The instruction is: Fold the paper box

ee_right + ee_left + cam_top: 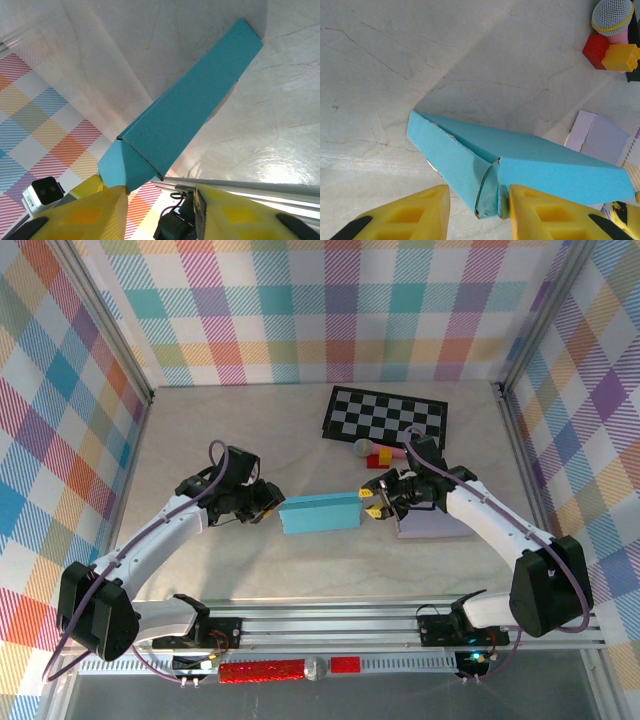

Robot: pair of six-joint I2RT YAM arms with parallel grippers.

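The paper box [320, 513] is a long, light-blue carton standing upright in the middle of the table between both arms. My left gripper [270, 502] is at its left end. In the left wrist view the box's [560, 165] end flaps sit between the yellow fingers of the left gripper [479, 200]: the right finger [540, 210] touches the flap, and the left finger stands off with a gap. My right gripper [371, 499] is at the right end. In the right wrist view the box's [190, 110] pointed end flap rests against one fingertip [100, 210], and the right gripper [159, 197] is partly open.
A black-and-white checkered mat [388, 416] lies at the back. A toy microphone [372, 450] with red and yellow blocks sits just behind the right gripper. A lavender sheet [437, 527] lies under the right forearm. Plaid walls enclose the table, and an aluminium rail [330, 625] runs along the front.
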